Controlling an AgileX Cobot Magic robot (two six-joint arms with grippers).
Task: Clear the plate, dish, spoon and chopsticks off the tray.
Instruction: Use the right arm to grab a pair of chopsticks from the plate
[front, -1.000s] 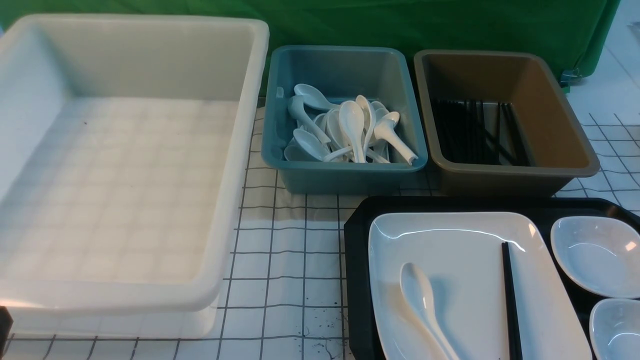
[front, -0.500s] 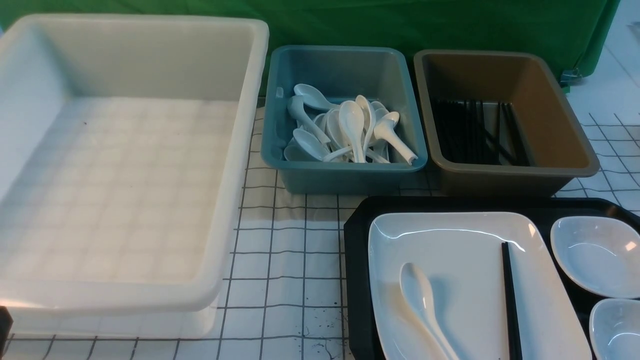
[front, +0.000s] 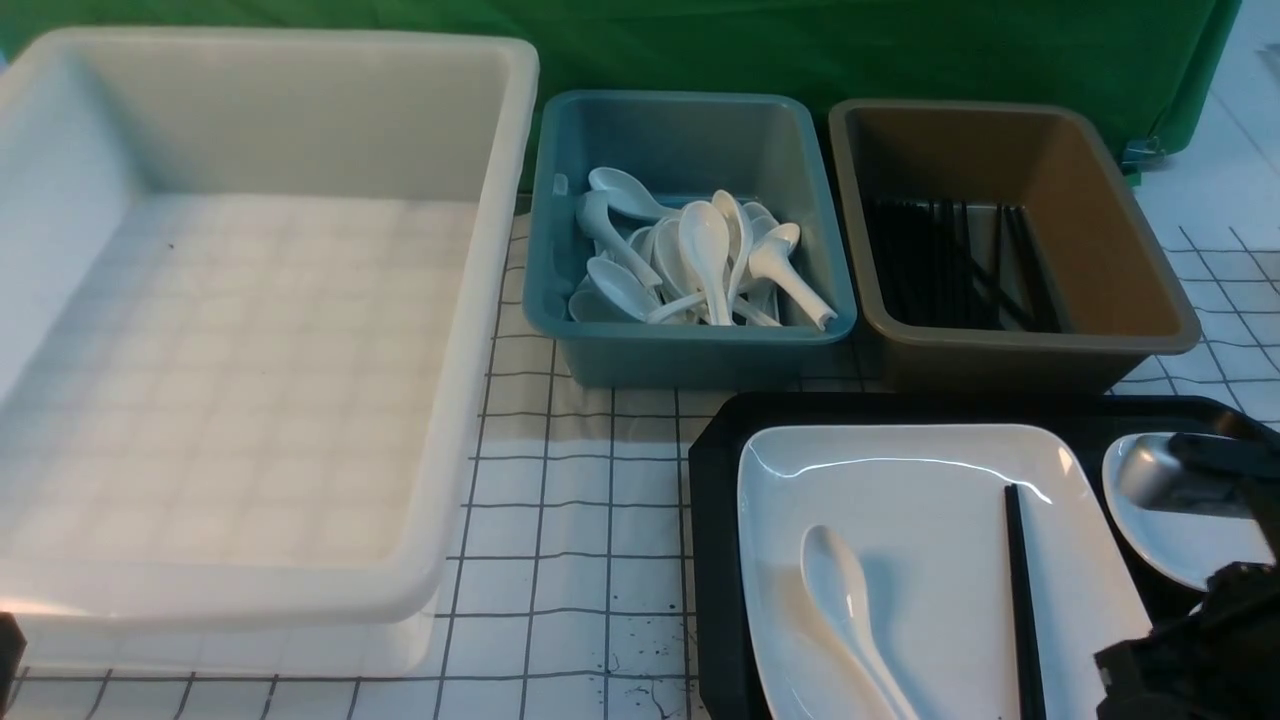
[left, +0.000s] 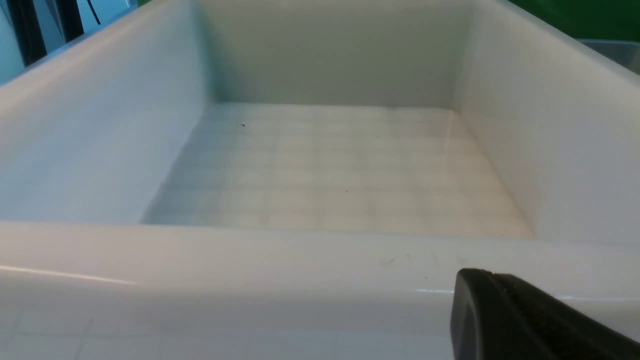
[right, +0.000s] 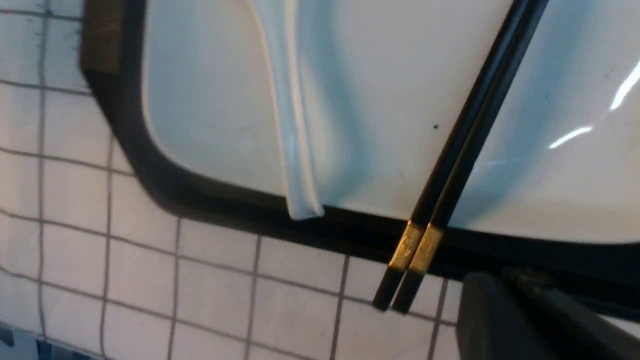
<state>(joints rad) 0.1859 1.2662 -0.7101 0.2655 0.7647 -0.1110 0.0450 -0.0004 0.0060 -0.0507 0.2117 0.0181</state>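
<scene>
Right gripper (right: 505, 315) hangs near chopsticks (right: 465, 145), ends overhanging the tray (right: 165, 195), likely first pick; jaw spread can't be told. Left gripper (left: 505, 315) pressed together, parked at white tub (left: 250, 260).

chopsticks (right: 463, 145) (gold-banded ends) overhang tray (right: 225, 205) rim | spoon (right: 290, 125) handle nearby, not touching | both on plate (right: 200, 100)

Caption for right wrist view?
Chopsticks and spoon lie on the white plate; chopstick ends jut past the black tray.

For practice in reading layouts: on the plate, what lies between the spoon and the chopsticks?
Nothing: only bare white plate separates the spoon from the chopsticks, as the front and right wrist views both show.
</scene>
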